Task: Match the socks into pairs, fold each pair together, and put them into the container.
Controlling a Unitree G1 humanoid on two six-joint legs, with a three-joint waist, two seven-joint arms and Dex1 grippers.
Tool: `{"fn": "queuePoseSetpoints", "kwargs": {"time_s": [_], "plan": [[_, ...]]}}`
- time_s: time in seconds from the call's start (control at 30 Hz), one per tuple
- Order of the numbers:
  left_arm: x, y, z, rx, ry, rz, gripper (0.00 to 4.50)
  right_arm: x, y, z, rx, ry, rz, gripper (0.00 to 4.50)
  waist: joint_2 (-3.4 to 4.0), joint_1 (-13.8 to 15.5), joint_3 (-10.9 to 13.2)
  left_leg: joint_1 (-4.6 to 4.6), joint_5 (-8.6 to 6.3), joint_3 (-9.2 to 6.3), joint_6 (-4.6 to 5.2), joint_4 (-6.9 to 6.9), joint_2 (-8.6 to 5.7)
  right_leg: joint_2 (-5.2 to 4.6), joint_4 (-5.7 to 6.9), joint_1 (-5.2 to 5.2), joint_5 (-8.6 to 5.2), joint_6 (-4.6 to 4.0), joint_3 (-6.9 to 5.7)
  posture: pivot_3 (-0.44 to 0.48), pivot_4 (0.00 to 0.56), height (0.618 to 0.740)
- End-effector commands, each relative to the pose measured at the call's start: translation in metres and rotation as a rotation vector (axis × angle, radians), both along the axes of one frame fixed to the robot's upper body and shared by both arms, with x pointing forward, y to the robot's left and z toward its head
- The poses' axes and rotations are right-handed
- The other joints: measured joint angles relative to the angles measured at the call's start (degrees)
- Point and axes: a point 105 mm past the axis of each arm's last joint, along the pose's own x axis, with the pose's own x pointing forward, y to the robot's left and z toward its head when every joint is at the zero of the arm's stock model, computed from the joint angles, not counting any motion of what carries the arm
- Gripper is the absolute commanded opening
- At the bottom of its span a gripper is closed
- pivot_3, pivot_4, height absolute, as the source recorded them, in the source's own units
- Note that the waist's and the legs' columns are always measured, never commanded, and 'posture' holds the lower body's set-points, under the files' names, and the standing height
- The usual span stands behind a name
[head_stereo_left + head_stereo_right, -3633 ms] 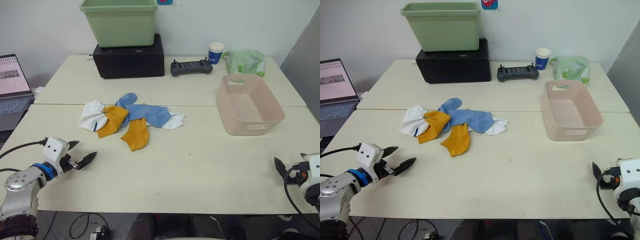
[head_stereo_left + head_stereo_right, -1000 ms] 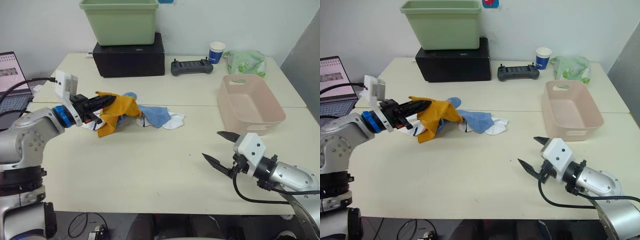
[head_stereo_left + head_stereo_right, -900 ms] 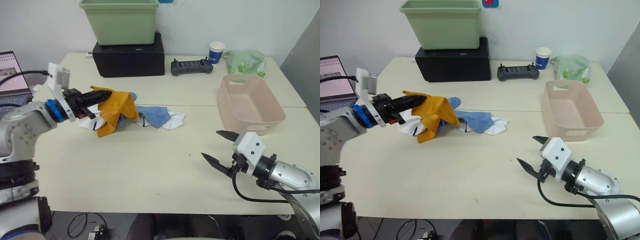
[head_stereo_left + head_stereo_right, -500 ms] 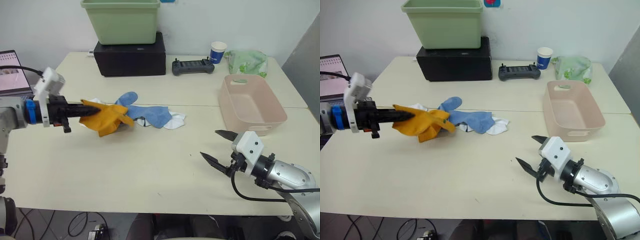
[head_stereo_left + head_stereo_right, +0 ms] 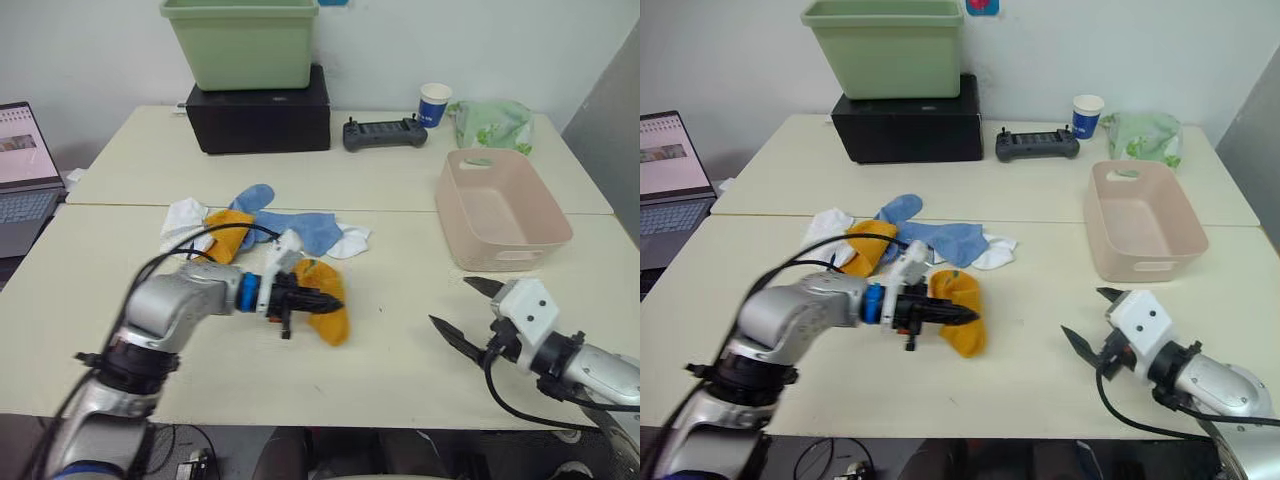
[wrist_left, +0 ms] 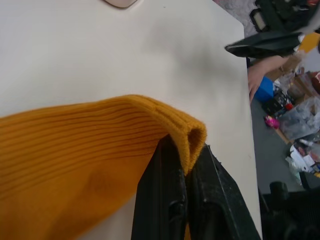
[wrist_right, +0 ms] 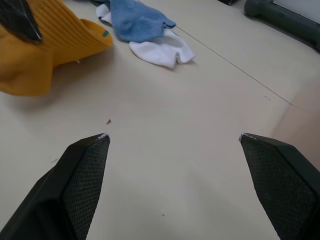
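1. Two black fingers of the left gripper [image 5: 318,300] are pressed together on the ribbed cuff of a mustard-orange sock [image 5: 328,305], low over the middle of the cream table [image 5: 400,190]. In the left wrist view the cuff [image 6: 185,131] folds over the closed fingertips [image 6: 170,165].
2. Held this way, the sock trails off the gripper toward the table's front edge and hangs above the tabletop.
3. Near the front right corner of the table, the right gripper [image 5: 476,308] hovers with its fingers spread wide and nothing between them. The right wrist view shows both fingertips [image 7: 92,150] far apart above bare table.
4. Just behind the left gripper lies the heap of the remaining socks. A second mustard-orange sock [image 5: 228,228] sits at the heap's left side, beside a white sock [image 5: 183,216].
5. Light blue socks [image 5: 290,222] spread across the middle of the heap, and another white sock [image 5: 349,241] pokes out at its right end.
6. Well to the right of the heap stands the pale pink container [image 5: 500,210], with nothing inside it.
7. Along the back of the table are a green bin [image 5: 240,42] on a black box [image 5: 258,120], a dark handheld controller [image 5: 383,132], a blue and white paper cup [image 5: 432,104] and a pale green patterned bag [image 5: 490,124].
8. At the far left edge, a laptop [image 5: 25,160] stands open.
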Motion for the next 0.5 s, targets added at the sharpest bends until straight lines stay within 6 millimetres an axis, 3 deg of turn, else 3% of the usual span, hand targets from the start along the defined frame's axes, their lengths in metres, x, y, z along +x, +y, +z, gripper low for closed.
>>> {"fn": "queuePoseSetpoints", "kwargs": {"time_s": [0.03, 0.17, 0.3, 0.5], "plan": [[0.001, -0.033, -0.006, 0.011, -0.022, -0.026, 0.47, -0.008, -0.001, 0.013, -0.021, -0.049, -0.010, 4.50, 0.00, 0.03, 0.00, 0.00, 0.00, -0.01, 0.00, 0.00, 0.00, 0.00, 0.01, 0.00, 0.00, 0.00, -0.01, 0.000, 0.150, 0.725], [0.003, -0.061, 0.001, -0.032, -0.100, -0.044, 1.60, -0.014, 0.002, 0.012, -0.015, -0.044, -0.019, 4.50, 0.00, 0.05, 0.00, -0.01, 0.00, 0.02, -0.01, 0.01, -0.02, 0.00, -0.03, 0.03, 0.00, 0.00, 0.02, 0.000, 0.150, 0.725], [0.006, -0.058, 0.014, -0.055, -0.167, -0.034, 2.83, -0.017, 0.005, 0.010, -0.009, -0.038, -0.024, 4.50, 0.01, -0.13, -0.01, 0.06, 0.01, 0.02, -0.02, -0.02, 0.04, 0.09, 0.04, 0.03, 0.00, 0.00, 0.05, 0.000, 0.150, 0.725], [0.039, 0.002, 0.035, 0.023, -0.338, 0.063, 4.46, -0.017, 0.004, 0.009, 0.001, -0.037, -0.046, 4.50, 0.02, 0.11, -0.01, 0.08, 0.09, 0.01, -0.16, -0.04, 0.07, 0.12, 0.03, 0.03, 0.00, 0.00, 0.06, 0.000, 0.150, 0.725]]}}
